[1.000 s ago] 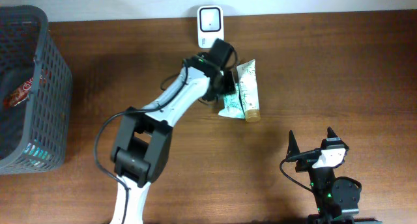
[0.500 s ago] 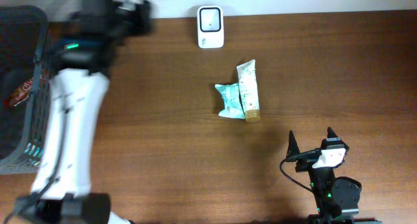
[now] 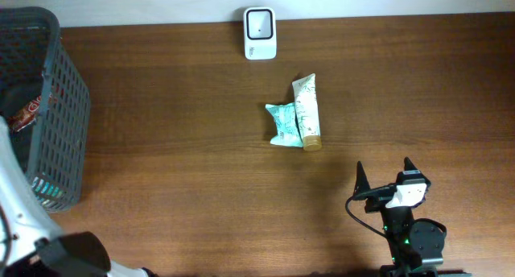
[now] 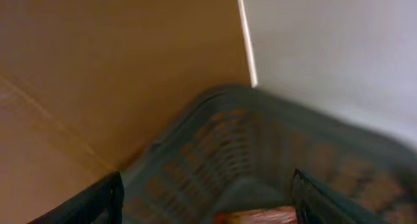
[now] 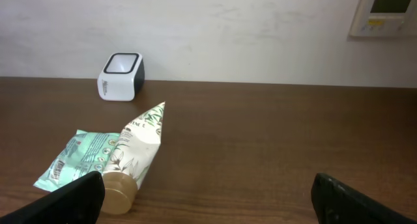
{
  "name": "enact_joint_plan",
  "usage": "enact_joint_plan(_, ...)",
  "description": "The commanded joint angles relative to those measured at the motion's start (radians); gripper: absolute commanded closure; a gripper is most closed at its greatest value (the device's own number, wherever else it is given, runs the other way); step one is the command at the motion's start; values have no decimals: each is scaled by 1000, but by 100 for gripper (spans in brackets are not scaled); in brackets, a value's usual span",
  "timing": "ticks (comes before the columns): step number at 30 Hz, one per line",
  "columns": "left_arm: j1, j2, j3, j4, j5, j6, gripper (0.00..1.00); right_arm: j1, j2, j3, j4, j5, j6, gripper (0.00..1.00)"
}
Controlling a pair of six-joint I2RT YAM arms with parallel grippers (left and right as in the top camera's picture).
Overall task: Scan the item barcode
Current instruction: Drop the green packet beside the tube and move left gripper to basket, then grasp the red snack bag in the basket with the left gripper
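**Overhead: left hand at the basket, two items lying short of the scanner**

At far left on the desk (image 3: 177,188), a grey mesh basket (image 3: 68,92) with a red-wrapped packet (image 3: 24,114) inside, probably stock waiting to be scanned. Beside it, at the frame edge, only the white left arm (image 3: 16,204).

From the left wrist view, the left hand (image 4: 208,199) looking down into a corner of the basket. Fingers spread wide with nothing between them, and the red packet just visible below. Reads as lined up for a pick, with no contact yet.

Toward the middle, at the desk's back edge, a small white barcode scanner (image 3: 260,33). Window angled up and forward, presumably so a label can be shown to it from the desk side.

Just below it and slightly right, a teal sachet (image 3: 280,126) and a leaf-printed, tan-capped tube (image 3: 305,104). Both lying flat and touching along one side, near the scanner but apart from it. Judging by that spot, well clear of the basket, likely a put-down place.

At far right near the front edge, the right hand (image 3: 384,168), fingers at full spread and empty. Faces the sachet and tube from well apart, seemingly parked out of the other arm's way.
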Motion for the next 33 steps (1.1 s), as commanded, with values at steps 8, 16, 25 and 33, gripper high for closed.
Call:
enact_joint_plan(8,105,238,7,-5,277,461,37,-1,-7,-7,-4,9,4,1)
enact_joint_plan(16,105,454,7,37,311,472,34,-1,-7,-7,-4,9,4,1)
enact_joint_plan(25,105,608,7,137,350,472,23,-1,-7,-7,-4,9,4,1)
enact_joint_plan(33,124,661,7,172,351,472,26,-1,-7,-7,-4,9,4,1)
